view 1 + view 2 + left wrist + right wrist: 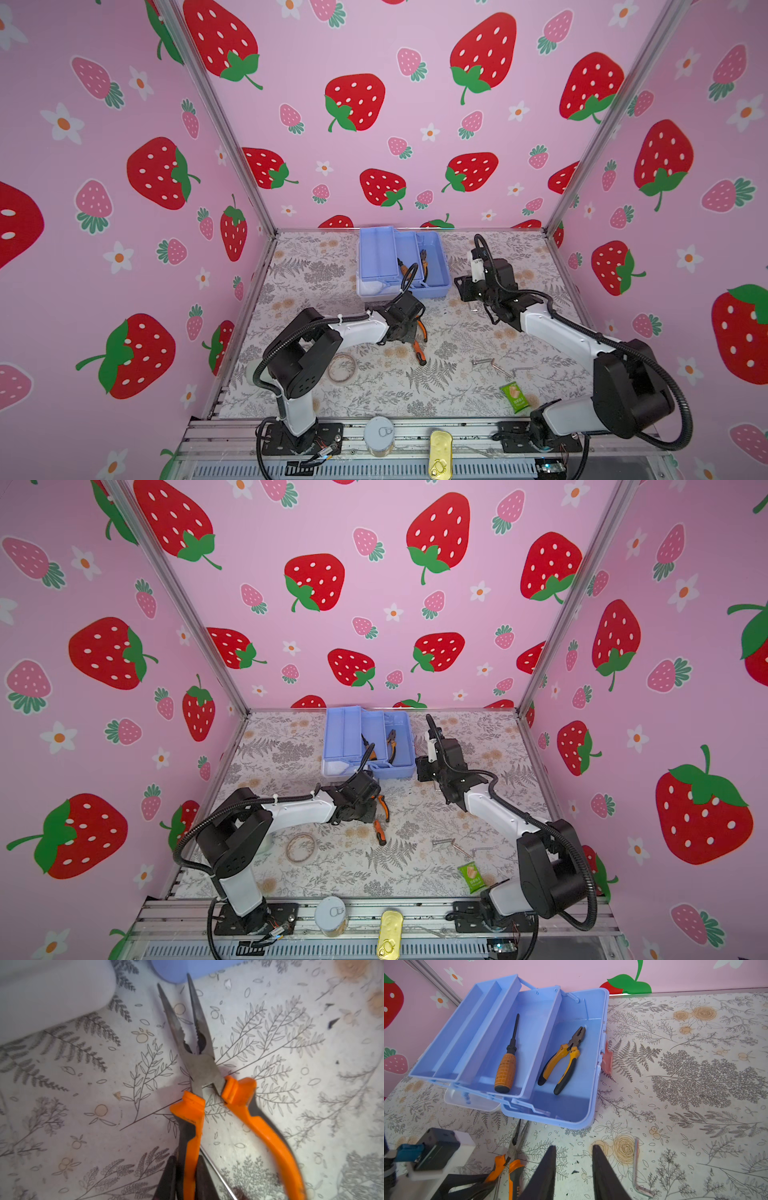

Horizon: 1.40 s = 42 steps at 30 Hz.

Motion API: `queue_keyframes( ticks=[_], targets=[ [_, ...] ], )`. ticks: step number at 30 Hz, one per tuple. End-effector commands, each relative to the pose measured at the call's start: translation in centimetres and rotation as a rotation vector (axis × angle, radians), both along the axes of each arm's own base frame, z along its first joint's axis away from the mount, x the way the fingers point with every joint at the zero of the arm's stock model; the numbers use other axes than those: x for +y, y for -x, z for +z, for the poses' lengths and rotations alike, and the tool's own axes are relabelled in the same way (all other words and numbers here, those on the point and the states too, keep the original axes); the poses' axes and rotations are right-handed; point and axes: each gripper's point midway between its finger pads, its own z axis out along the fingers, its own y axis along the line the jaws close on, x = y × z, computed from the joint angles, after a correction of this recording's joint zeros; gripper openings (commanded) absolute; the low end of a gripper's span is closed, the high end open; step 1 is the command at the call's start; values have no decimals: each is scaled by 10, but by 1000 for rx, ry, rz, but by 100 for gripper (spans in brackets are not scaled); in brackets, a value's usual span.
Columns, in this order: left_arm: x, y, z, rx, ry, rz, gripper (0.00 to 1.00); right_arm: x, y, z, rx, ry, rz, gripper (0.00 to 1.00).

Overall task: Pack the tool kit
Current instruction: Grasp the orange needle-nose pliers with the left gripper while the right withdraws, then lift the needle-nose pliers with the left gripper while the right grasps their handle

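Orange handles mark the long-nose pliers point(202, 1066), which sit just below centre in both top views, on or just over the floral mat point(374, 395); I cannot tell whether they are lifted. The left gripper point(186, 1180) is closed on one of the two handles, with a black finger point(167, 1178) pressed against each side of it, while the other handle stands free. The nose is slightly parted and its tips point at the near corner of the kit point(434, 291).

That kit, a light blue case, stands open at the upper centre of the table in both top views, close to the back wall, with its trays stepped out toward the left of the frame. Its white lid point(471, 1101) lies under the trays, and a pink latch point(607, 1059) hangs on the base's outer wall. A screwdriver point(506, 1068) lies in the middle tray and yellow pliers point(562, 1064) lie in the base.

The right gripper point(574, 1147) hovers just right of the kit, fingers apart with only mat between them. A hex key point(636, 1167) lies just beside it.

A second screwdriver point(419, 355) lies just below the left gripper in a top view. More hex keys point(484, 362) and a green packet point(514, 397) lie at the table's lower right, and a tape ring point(341, 368) at lower left. A round tin point(379, 434) and a yellow tin point(440, 455) stand on the front rail.
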Motion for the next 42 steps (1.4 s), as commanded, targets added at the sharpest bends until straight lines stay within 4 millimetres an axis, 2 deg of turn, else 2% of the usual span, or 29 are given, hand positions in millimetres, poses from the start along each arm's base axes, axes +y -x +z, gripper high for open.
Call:
queue_keyframes(
  ticks=[1, 5, 8, 12, 14, 17, 19, 20, 23, 25, 32, 36, 42],
  targets=[
    [-4, -9, 13, -26, 16, 15, 2, 1, 5, 4, -1, -20, 9, 32],
    [-5, -10, 37, -61, 50, 19, 0, 3, 13, 9, 0, -49, 33, 33],
    [-8, -11, 63, -107, 89, 10, 0, 14, 26, 9, 3, -79, 116, 32],
    [-12, -11, 97, -160, 141, -5, 0, 34, 48, 1, 35, -96, 242, 34],
    [-12, -10, 108, -175, 154, -9, 0, 45, 59, -4, 69, -115, 293, 37],
    [-13, -8, 121, -192, 171, -15, 0, 64, 72, -1, 86, -162, 361, 44],
    [-14, -7, 128, -203, 181, -17, 0, 77, 79, 5, 81, -191, 398, 44],
    [-14, -7, 130, -206, 183, -17, 0, 82, 81, 7, 79, -202, 414, 42],
    [-14, -5, 136, -213, 195, -19, 0, 98, 86, 9, 90, -211, 449, 22],
    [-15, -5, 141, -221, 204, -19, 0, 107, 89, 7, 101, -211, 470, 15],
    [-17, -6, 157, -250, 231, -18, 0, 131, 106, 0, 153, -252, 532, 12],
    [-15, -7, 161, -261, 228, -11, 0, 123, 97, 7, 117, -219, 468, 18],
    [-9, -9, 170, -292, 218, 1, 0, 109, 87, 25, 59, -145, 398, 36]
  ],
)
